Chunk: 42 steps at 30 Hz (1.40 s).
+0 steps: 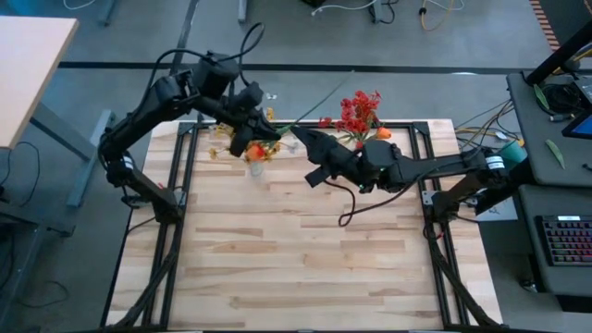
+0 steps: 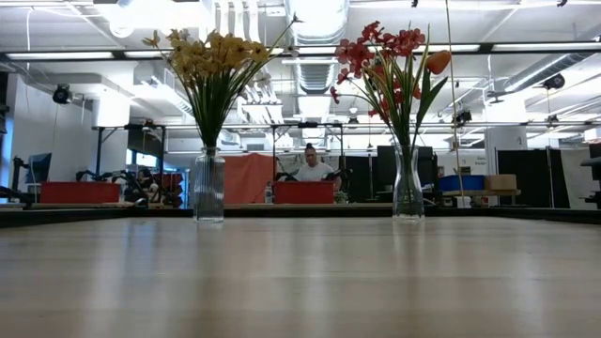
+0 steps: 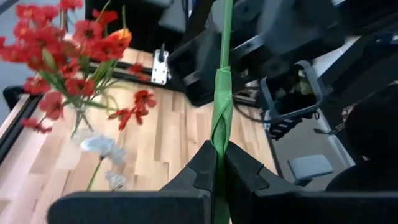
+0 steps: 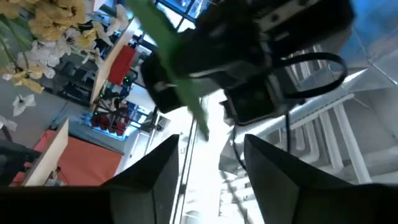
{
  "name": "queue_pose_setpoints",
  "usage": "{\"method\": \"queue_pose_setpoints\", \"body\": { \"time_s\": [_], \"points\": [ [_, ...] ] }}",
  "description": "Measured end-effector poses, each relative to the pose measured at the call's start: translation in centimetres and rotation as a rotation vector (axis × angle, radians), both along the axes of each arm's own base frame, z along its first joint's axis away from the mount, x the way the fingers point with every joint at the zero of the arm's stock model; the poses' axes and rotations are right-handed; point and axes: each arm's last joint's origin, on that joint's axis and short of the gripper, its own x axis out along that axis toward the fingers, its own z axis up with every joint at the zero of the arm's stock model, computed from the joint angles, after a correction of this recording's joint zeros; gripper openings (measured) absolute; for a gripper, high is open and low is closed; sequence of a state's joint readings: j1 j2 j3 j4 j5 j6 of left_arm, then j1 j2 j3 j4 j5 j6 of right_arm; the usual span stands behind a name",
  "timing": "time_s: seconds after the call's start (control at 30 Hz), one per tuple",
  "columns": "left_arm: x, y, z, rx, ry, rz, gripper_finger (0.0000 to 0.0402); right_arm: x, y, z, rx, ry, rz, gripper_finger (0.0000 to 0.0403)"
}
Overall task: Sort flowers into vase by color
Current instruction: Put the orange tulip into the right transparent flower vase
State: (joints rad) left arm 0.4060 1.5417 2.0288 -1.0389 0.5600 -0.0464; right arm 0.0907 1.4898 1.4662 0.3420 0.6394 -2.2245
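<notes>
Beyond your wooden table point(image 2: 300, 282) lies an open workshop, where a person point(image 2: 311, 165) sits at a bench. You have two glass vases at the far edge: one point(image 2: 208, 185) holds yellow flowers point(image 2: 208, 58), the other point(image 2: 408, 183) red flowers point(image 2: 380, 52). Your left gripper point(image 3: 219, 165) is clamped tight on a green stem point(image 3: 221, 99), held above the yellow vase. Your right gripper point(image 4: 208, 165) hovers between the vases with its fingers apart and nothing between them, just beside that stem. White blossoms point(image 3: 102, 149) seem to stand among the yellow flowers, though they're blurred.
</notes>
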Motion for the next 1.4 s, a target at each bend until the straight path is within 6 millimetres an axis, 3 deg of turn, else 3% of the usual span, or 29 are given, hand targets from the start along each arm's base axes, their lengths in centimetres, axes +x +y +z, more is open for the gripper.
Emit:
{"method": "queue_pose_setpoints", "body": {
  "time_s": [0.3, 0.6, 1.2, 1.3, 1.4],
  "points": [
    [-0.2, -1.4, 1.4, 0.002, -0.048, -0.034, 0.0, 0.0, 0.0, 0.1, -0.051, 0.018, -0.012, 0.0138],
    [0.5, -1.1, -0.1, 0.002, 0.009, 0.001, 0.0, 0.0, 0.0, 0.1, -0.073, 0.038, -0.026, 0.0128],
    [1.3, -1.4, -0.2, 0.011, 0.002, -0.011, 0.0, 0.0, 0.0, -0.1, -0.077, 0.055, -0.051, 0.0127],
    [1.8, -1.3, -0.4, 0.007, 0.01, -0.015, 0.0, 0.0, 0.0, -0.1, -0.079, 0.057, -0.052, 0.0111],
    [2.2, -1.2, -0.7, 0.005, 0.012, -0.016, 0.0009, 0.0, 0.0, -0.2, -0.08, 0.065, -0.059, 0.0065]
  ]
}}
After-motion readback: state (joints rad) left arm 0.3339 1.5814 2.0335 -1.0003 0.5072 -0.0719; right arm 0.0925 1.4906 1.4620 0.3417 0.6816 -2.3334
